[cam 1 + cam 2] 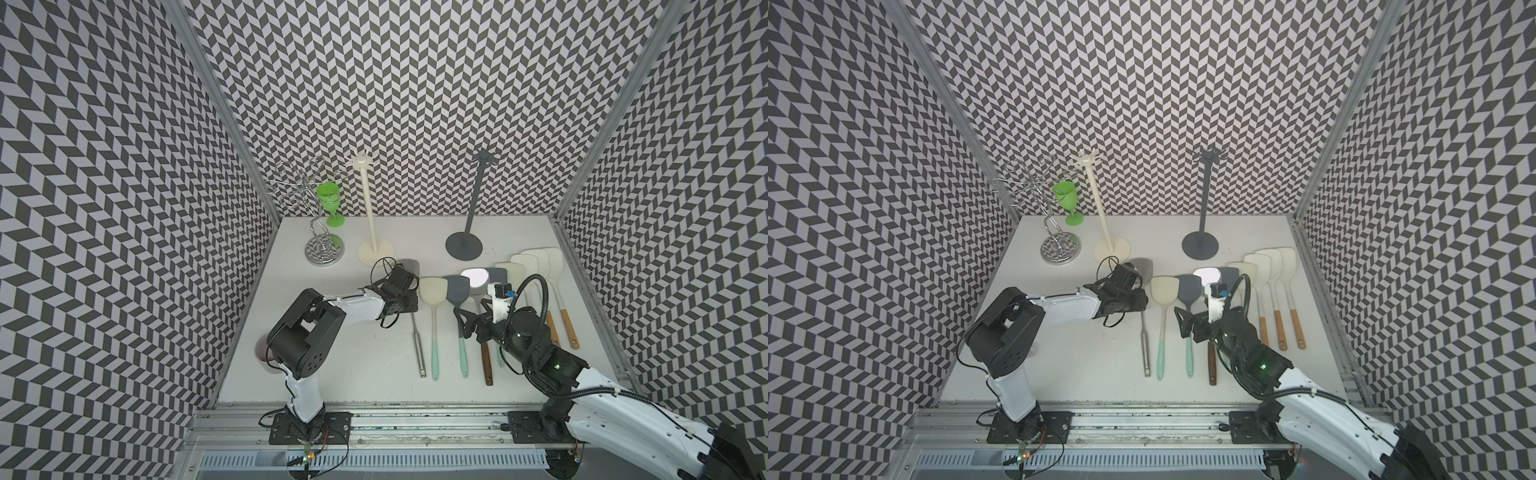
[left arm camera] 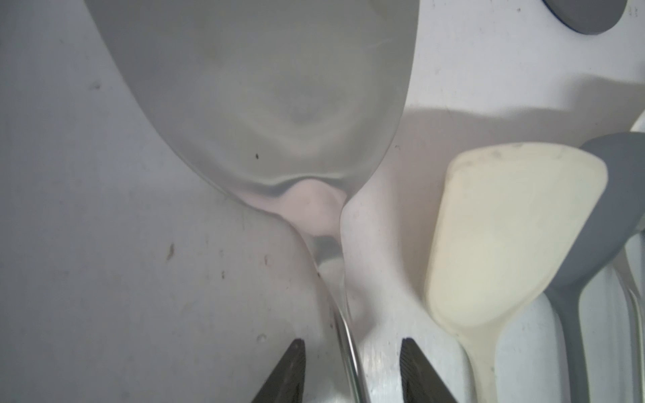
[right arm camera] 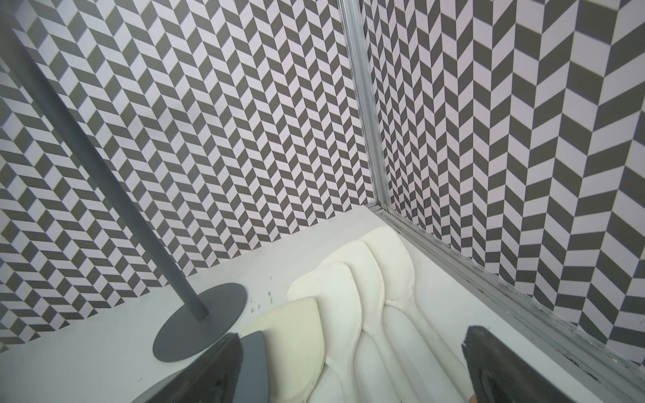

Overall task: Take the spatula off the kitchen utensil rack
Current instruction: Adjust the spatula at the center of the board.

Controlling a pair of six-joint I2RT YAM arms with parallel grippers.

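Steel spatula (image 1: 419, 349) lies flat on desk (image 1: 365, 374), leftmost in the row, blade near cream rack (image 1: 370, 208) base. Left end effector (image 2: 349, 366) part-open, straddling its neck, fingers (image 2: 289, 377) clear of it. Cream spatula (image 2: 506, 244) just beside. Right end effector (image 3: 352, 363) wide open, empty, above other spatulas (image 3: 349, 296) by grey rack (image 3: 223, 307).

Three-sided booth. Back wall (image 1: 415, 91) and both side walls (image 1: 104, 216) are papered in one black-and-white chevron print, from the table up past the top of view. Bare aluminium posts (image 1: 222, 108) run up the two back corners. White table (image 1: 332, 357) fills the booth, scuffed, with small dark specks. Aluminium rail (image 1: 415, 417) runs along the near edge, with a slotted white vent strip (image 1: 415, 459) just in front of it. Light even and flat; shadows soft.
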